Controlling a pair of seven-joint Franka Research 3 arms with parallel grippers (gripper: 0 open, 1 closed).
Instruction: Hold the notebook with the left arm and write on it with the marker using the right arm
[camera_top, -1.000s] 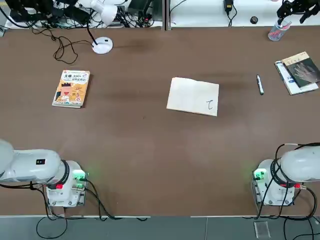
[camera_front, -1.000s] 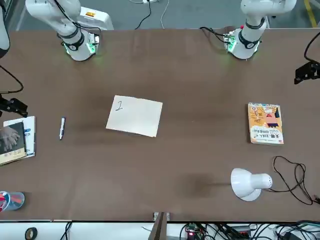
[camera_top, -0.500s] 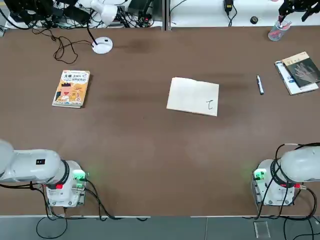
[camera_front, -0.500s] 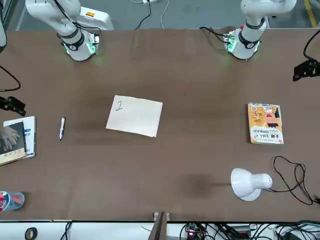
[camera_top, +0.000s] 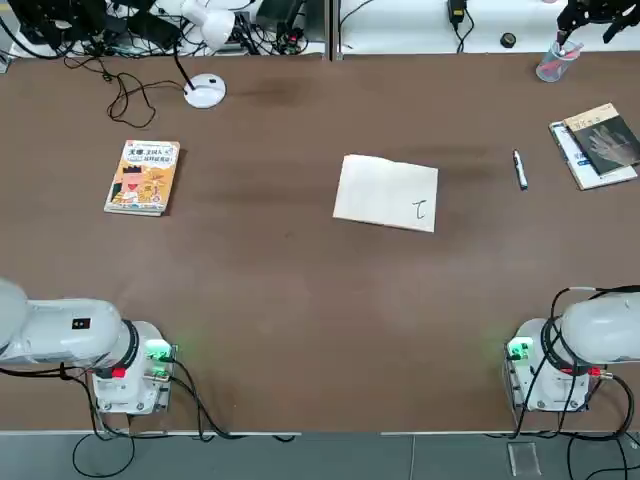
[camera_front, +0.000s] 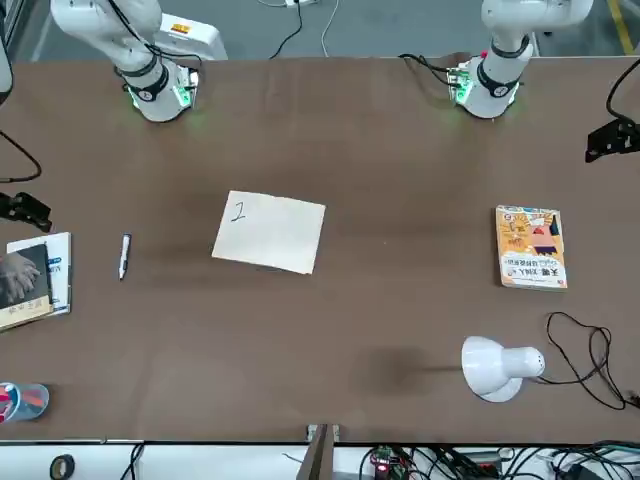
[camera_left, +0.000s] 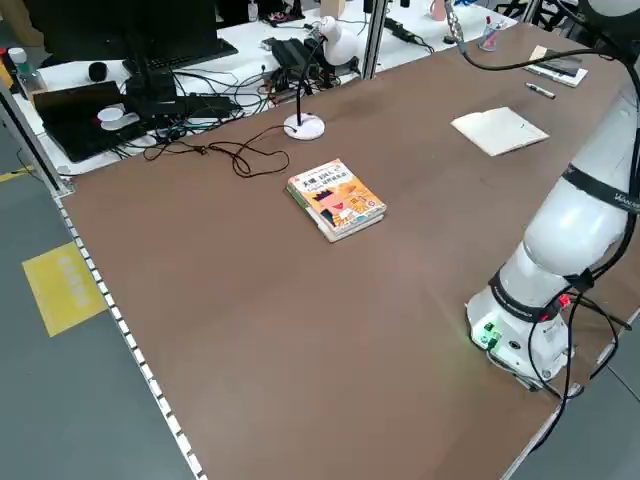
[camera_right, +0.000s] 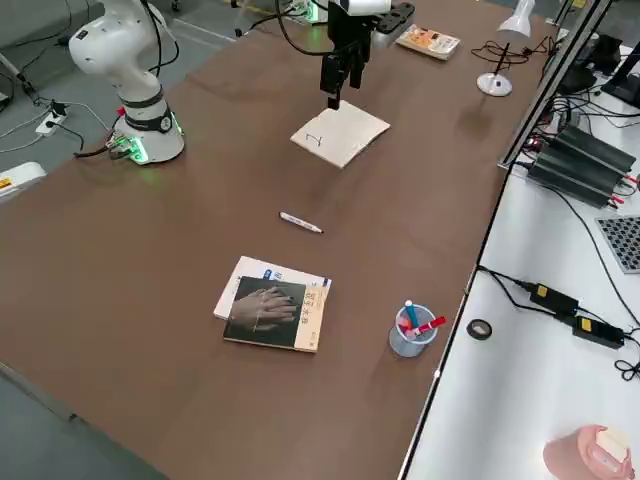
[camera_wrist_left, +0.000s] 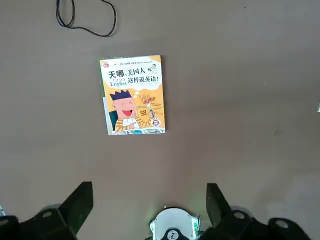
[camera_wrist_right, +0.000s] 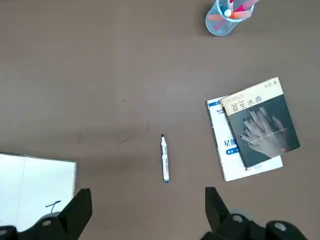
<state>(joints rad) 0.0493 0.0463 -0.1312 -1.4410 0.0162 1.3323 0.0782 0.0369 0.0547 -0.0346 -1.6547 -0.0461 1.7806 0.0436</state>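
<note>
**Nothing moves, and both grippers are empty**

Closest to the robot, the two white arm bases stand at the table edge, well apart from the open cream paper notebook. The left gripper hangs high up, far to the left of the notebook, over an orange comic book. Its fingers are spread wide and hold nothing. The right gripper hangs high up too, to the right of the notebook. Its fingers are also spread wide and hold nothing.

The notebook and the thin black and white marker lie just as they did a second ago. So no arm is holding the page down, and no arm is writing.

The notebook lies flat in the middle of the table. Its long side runs left to right, a little tilted. A small blue mark sits on its near right corner. This could be writing that is done, with the marker put down again. It could also be an old mark. I cannot tell which.

The marker lies on the table to the right of the notebook, well apart from it. Its long way points away from the robot, almost straight. I cannot tell which end is the tip.
</note>
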